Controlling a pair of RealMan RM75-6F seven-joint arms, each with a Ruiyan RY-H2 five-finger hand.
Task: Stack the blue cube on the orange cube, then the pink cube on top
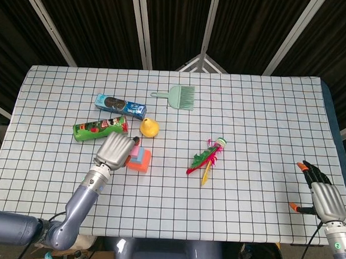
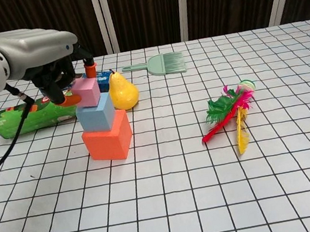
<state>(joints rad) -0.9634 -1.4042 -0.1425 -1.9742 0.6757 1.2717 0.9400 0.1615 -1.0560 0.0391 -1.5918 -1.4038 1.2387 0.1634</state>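
Nearly done: I have the small pink cube (image 2: 87,92) sitting on the light blue cube (image 2: 96,112), which sits on the larger orange cube (image 2: 108,139). My left hand (image 2: 54,67) pinches the pink cube between orange-tipped fingers, so release and retreat remain. Pink sits slightly off toward the hand, could tip, I judge. Close by: yellow toy pear (image 2: 121,90), green snack can (image 2: 30,118). Right hand (image 1: 323,195) rests far off, fingers apart, empty.

Silver robot hand (image 2: 43,54) (orange fingertips); black cable.
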